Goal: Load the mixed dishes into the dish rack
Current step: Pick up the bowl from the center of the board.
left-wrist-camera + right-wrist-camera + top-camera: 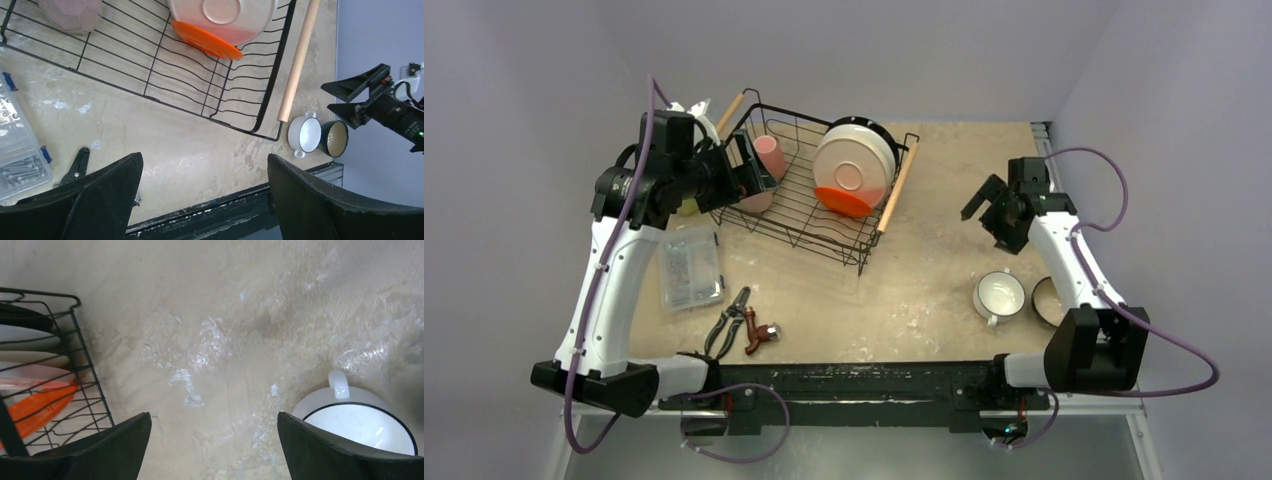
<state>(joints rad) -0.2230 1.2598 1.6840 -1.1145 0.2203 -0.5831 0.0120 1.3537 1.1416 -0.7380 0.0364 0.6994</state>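
Top external view alone takes in the whole mottled beige surface [924, 250] between pale lilac walls [874, 50], with the dish rack [796, 215] in the upper middle of the frame. The rack is black wire with light wooden rod handles [897, 187]. In it lean the cream plate [854, 160] and, in front of it, the glossy orange plate [849, 202]. A pink mug [771, 155] sits at the rack's left end.

The left pincer [752, 170] hangs at that end and the right pincer [982, 203] at centre right. Each wrist view shows its own dark fingers [100, 200] wide apart with nothing between them.

The white mug [999, 296] and small dark bowl [1046, 300] stand side by side at lower right, outside the rack. Left wrist view reveals the bowl's cream inside. Right wrist view shows the mug's thin dark rim and loop handle, and pale scuffs on the surface.
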